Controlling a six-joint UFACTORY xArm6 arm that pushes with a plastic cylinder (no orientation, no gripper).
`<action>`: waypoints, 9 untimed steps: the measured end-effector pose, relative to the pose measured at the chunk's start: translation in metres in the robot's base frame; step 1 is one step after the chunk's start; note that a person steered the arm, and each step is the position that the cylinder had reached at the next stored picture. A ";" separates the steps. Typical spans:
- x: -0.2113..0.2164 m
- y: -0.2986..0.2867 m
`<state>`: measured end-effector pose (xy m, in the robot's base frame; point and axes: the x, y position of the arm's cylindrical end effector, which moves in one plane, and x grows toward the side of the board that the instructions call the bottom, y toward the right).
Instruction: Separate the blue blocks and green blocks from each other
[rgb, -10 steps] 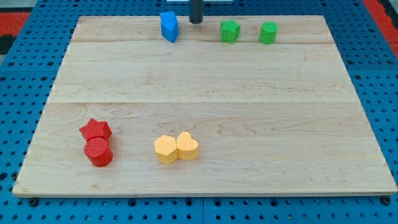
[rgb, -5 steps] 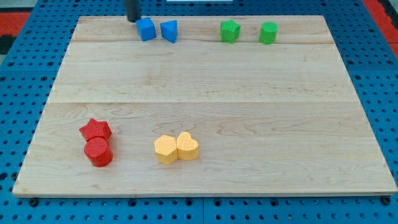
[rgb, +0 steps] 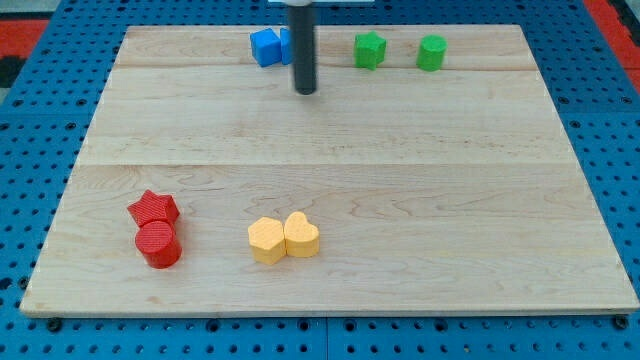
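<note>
Two blue blocks sit at the view's top edge: a blue cube and a second blue block, mostly hidden behind my rod, its shape unclear. A green star block and a green cylinder stand to their right, apart from the blue ones. My tip rests on the wooden board just below and slightly right of the blue pair, left of the green star, touching neither as far as I can see.
A red star and a red cylinder touch at the view's lower left. Two yellow blocks, a hexagon-like one and a heart, touch at the bottom middle. Blue pegboard surrounds the board.
My tip swung from the right of the blue blocks to their left, then to below them. The blue pair has shifted right, closer to the green star.
</note>
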<state>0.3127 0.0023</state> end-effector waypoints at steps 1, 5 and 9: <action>-0.008 -0.007; -0.058 0.041; -0.069 0.095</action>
